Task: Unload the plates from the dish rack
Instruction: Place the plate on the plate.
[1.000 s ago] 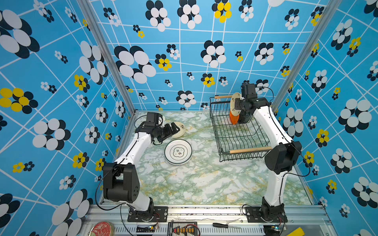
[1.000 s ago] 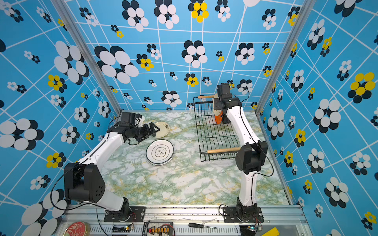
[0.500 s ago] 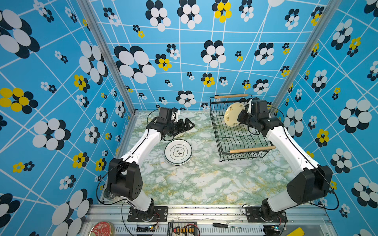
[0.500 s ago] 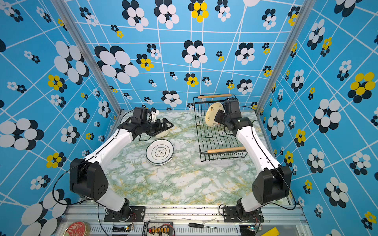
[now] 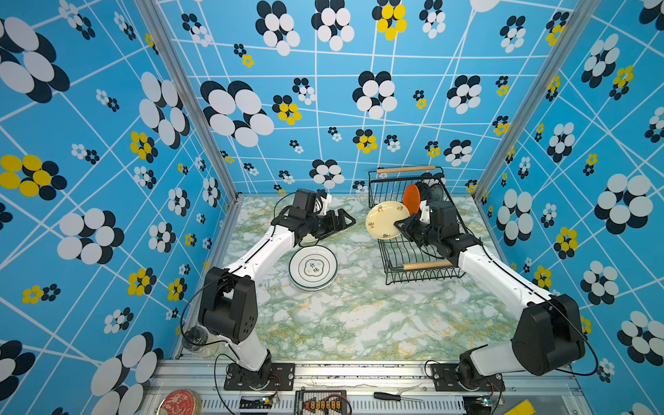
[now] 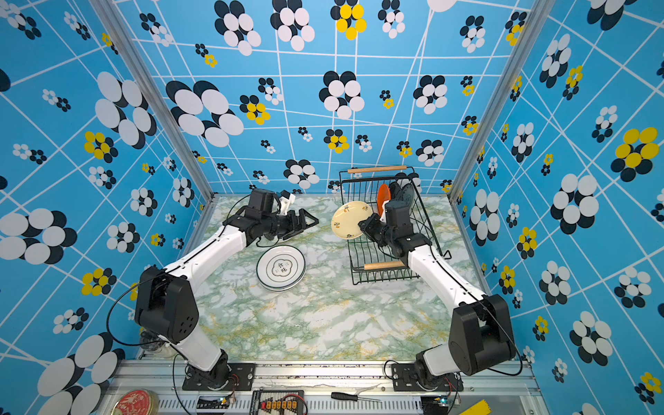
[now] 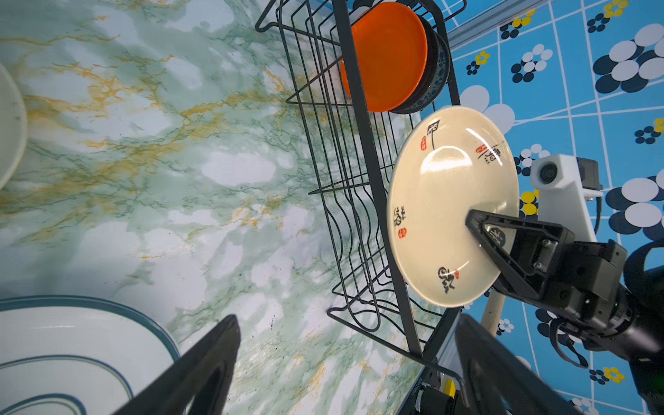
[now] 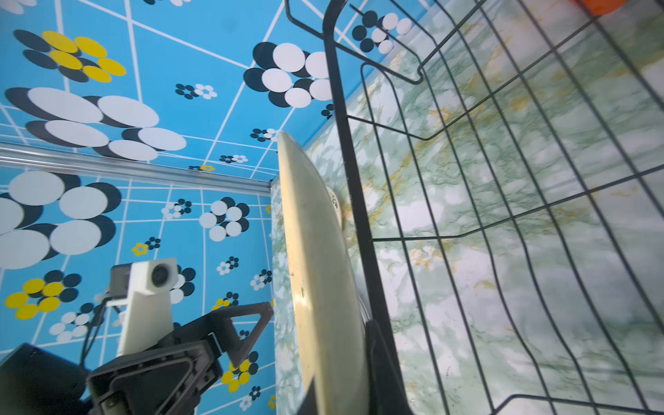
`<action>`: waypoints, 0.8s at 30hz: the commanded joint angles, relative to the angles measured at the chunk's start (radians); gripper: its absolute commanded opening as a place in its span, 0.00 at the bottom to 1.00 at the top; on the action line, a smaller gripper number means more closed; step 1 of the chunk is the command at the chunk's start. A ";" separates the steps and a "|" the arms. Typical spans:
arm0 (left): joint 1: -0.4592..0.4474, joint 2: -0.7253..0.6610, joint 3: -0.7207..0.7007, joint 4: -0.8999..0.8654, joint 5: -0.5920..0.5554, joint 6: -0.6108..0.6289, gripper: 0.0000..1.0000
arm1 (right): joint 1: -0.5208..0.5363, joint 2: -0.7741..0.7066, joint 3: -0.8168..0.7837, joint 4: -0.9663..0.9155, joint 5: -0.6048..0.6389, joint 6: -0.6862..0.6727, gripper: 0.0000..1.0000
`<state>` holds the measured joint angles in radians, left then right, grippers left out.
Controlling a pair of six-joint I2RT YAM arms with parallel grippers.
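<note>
Right gripper (image 5: 398, 225) clamped on cream plate (image 5: 383, 219) rim, above rack (image 5: 418, 277) edge. Left gripper (image 5: 346, 221) wide open, empty, near plate.

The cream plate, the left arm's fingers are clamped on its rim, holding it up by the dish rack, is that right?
Not quite. The right fingers are clamped on the rim of the cream plate, holding it up by the dish rack. The left wrist view shows this. The left fingers are spread apart and hold nothing.
</note>
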<state>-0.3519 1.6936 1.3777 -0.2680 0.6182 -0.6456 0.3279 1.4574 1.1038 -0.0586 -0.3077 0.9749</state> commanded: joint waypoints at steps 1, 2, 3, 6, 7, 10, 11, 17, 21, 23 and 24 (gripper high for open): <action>-0.012 0.029 0.040 0.054 0.041 -0.030 0.92 | 0.031 -0.009 -0.019 0.169 -0.089 0.102 0.12; -0.013 0.033 0.043 0.058 0.042 -0.031 0.92 | 0.039 0.000 -0.024 0.192 -0.100 0.118 0.12; -0.015 0.037 0.044 0.063 0.045 -0.034 0.91 | 0.048 0.008 -0.024 0.204 -0.109 0.130 0.12; -0.015 0.043 0.046 0.075 0.058 -0.043 0.88 | 0.069 0.025 -0.017 0.219 -0.115 0.139 0.13; -0.015 0.043 0.046 0.079 0.061 -0.044 0.88 | 0.075 0.030 -0.015 0.225 -0.119 0.143 0.13; -0.015 0.040 0.043 0.085 0.062 -0.049 0.85 | 0.086 0.043 -0.012 0.247 -0.130 0.154 0.13; -0.015 0.040 0.043 0.087 0.066 -0.050 0.84 | 0.090 0.047 -0.012 0.258 -0.136 0.157 0.13; -0.015 0.041 0.037 0.107 0.091 -0.069 0.67 | 0.102 0.064 -0.008 0.285 -0.153 0.166 0.15; -0.013 0.037 0.031 0.095 0.092 -0.063 0.57 | 0.102 0.081 -0.005 0.298 -0.166 0.168 0.16; -0.013 0.034 0.028 0.094 0.093 -0.063 0.51 | 0.106 0.093 -0.001 0.307 -0.172 0.169 0.17; -0.012 0.034 0.027 0.092 0.095 -0.064 0.48 | 0.108 0.099 0.002 0.310 -0.174 0.170 0.17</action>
<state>-0.3622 1.7279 1.3907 -0.1791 0.6926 -0.7185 0.4240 1.5398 1.0943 0.1917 -0.4526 1.1408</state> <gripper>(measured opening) 0.497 0.169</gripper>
